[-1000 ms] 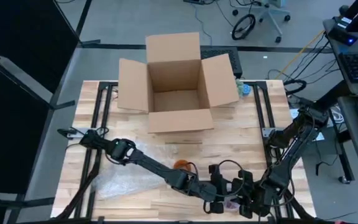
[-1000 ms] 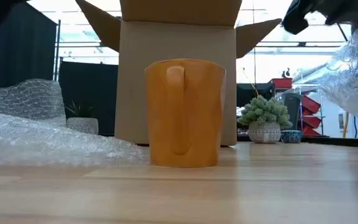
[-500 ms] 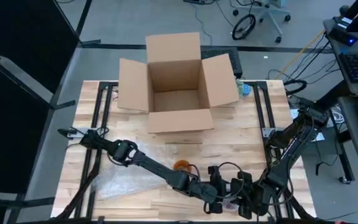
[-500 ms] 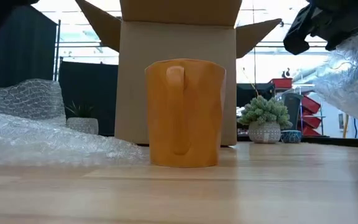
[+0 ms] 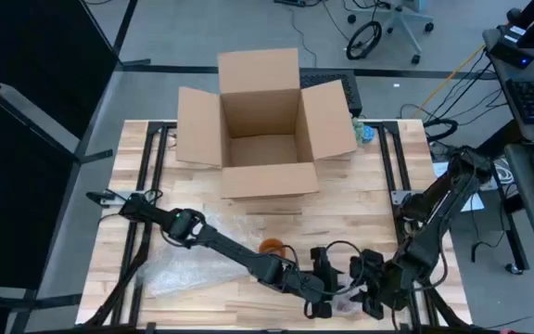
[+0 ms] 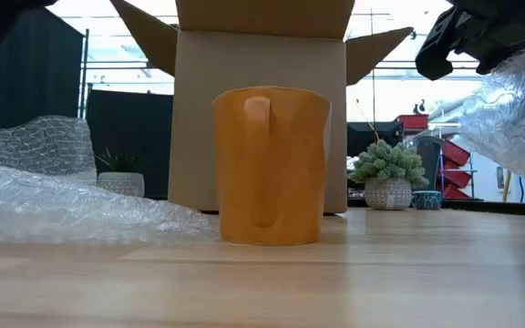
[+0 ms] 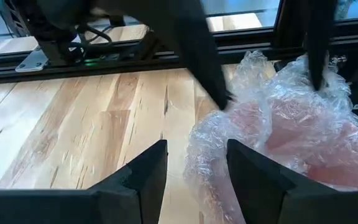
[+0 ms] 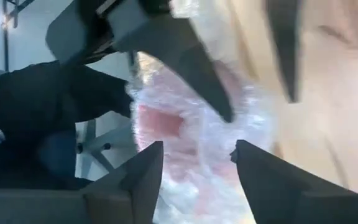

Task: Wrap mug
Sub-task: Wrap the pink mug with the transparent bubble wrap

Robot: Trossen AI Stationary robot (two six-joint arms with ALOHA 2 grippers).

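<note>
An orange mug (image 5: 273,247) stands upright on its base on the wooden table, its handle toward the near edge (image 6: 259,159). Left of it a loose sheet of bubble wrap (image 5: 188,274) lies flat. At the near edge, right of the mug, a bubble-wrap bundle (image 5: 349,299) with something pink inside is held up between my two grippers. My left gripper (image 7: 197,146) comes at it from the left and my right gripper (image 8: 194,146) from the right. In the low view the bundle (image 6: 518,109) hangs clear of the table. My left gripper has the bundle's crumpled near edge (image 7: 209,158) between its two fingers, coming about level from the table's left. Several layers of wrap bunch there. The bundle is off the table. My right gripper has the bundle's opposite side (image 8: 188,171) between its two fingers, coming from the table's right. How far back the wrap reaches between the fingers is hidden. The bundle hangs clear of the tabletop.
An open cardboard box (image 5: 262,121) stands at the far middle of the table, flaps spread. A small potted plant (image 6: 388,173) sits on the table at the far right. A person in dark clothes (image 8: 36,106) shows beyond the near edge. Bare wood lies between mug and box.
My right arm has shifted a little toward the table's right edge. The bundle stays lifted between the two grippers. The mug and the loose sheet have not moved.
</note>
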